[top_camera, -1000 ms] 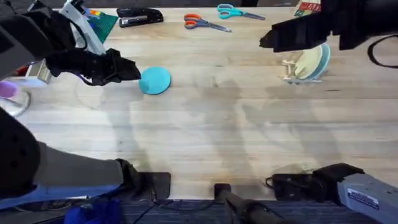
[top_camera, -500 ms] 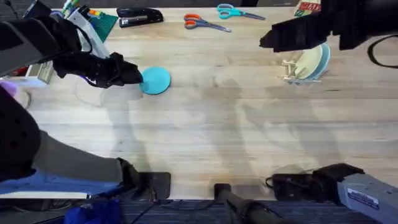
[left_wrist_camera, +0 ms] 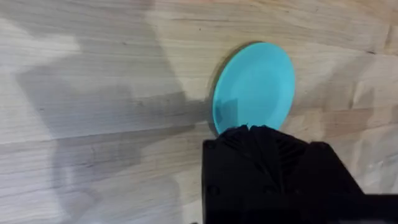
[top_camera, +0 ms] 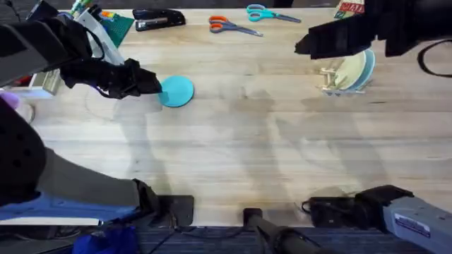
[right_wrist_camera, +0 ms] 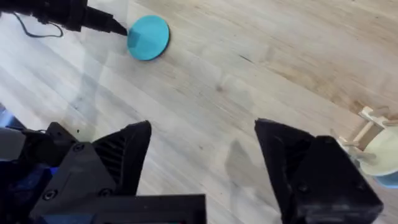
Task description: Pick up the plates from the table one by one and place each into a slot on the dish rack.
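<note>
A turquoise plate (top_camera: 176,91) lies flat on the table (top_camera: 233,141) at the left. My left gripper (top_camera: 152,85) is shut, its tips touching the plate's rim from the left. In the left wrist view the plate (left_wrist_camera: 255,84) lies face up just past the closed black fingers (left_wrist_camera: 261,140). The dish rack (top_camera: 332,81) stands at the right with a pale yellow plate (top_camera: 349,70) and a pale blue plate (top_camera: 367,70) on edge in it. My right gripper (top_camera: 304,44) hovers beside the rack, open (right_wrist_camera: 202,149), holding nothing. The right wrist view also shows the turquoise plate (right_wrist_camera: 148,37) and the rack (right_wrist_camera: 371,124).
Along the far edge lie a black stapler (top_camera: 159,19), orange scissors (top_camera: 233,27) and teal scissors (top_camera: 268,13). A purple cup (top_camera: 6,101) sits at the left edge. Bare wood stretches between plate and rack.
My left gripper has sunk a little, its tips still at the turquoise plate's rim. The plate has hardly moved. The right arm is still.
</note>
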Motion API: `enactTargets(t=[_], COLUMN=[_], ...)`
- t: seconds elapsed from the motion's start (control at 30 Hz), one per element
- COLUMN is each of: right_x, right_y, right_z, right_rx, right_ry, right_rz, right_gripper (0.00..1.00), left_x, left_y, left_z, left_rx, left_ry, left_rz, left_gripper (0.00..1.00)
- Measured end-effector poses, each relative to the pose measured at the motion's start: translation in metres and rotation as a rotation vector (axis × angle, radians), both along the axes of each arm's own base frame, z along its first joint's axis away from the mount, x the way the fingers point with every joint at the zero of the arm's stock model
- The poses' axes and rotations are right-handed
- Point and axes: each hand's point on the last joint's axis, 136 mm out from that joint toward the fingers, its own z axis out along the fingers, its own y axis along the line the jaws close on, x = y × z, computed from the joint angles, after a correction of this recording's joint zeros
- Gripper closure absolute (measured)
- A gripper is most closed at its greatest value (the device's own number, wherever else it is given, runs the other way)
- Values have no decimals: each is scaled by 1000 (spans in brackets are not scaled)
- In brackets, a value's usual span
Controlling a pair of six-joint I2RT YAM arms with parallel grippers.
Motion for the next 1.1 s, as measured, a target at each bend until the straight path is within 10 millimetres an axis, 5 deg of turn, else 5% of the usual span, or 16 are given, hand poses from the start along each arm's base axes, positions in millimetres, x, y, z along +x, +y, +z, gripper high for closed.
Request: enactTargets(t=[1.1], right_x=[0], right_y=[0], right_z=[0], right_rx=[0], right_ry=[0], right_rz=[0], right_gripper=[8], left_x=[6], left_y=[4], left_z=[-33], left_rx=[-66], left_ry=[110], left_rz=[73], left_gripper=[962])
